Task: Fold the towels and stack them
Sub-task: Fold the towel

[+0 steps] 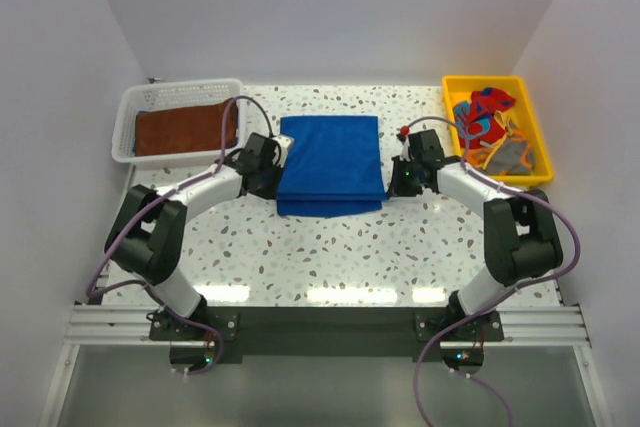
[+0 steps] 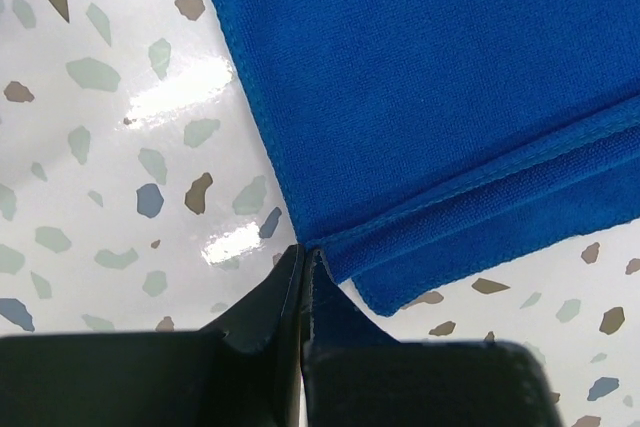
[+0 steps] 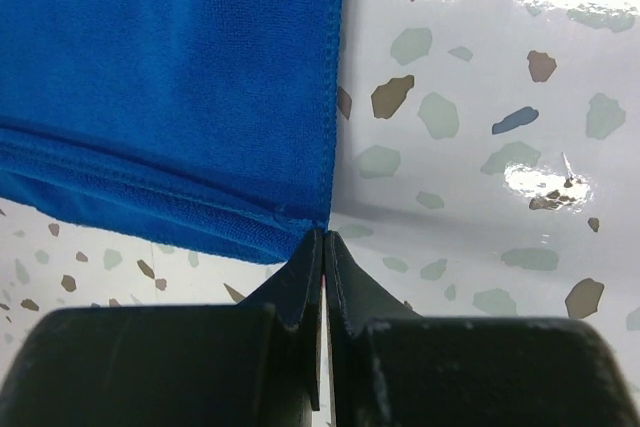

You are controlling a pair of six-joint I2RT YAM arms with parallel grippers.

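one royal blue towel (image 1: 330, 157) lies folded flat, lower layer peeking out.

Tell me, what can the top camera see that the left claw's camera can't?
Only the top camera shows the white basket holding a brown towel, the yellow tray of colourful towels, and the right claw. Only the left claw's camera shows the stitched hem up close, with the left claw shut at its corner. Both show the blue towel on the speckled table.
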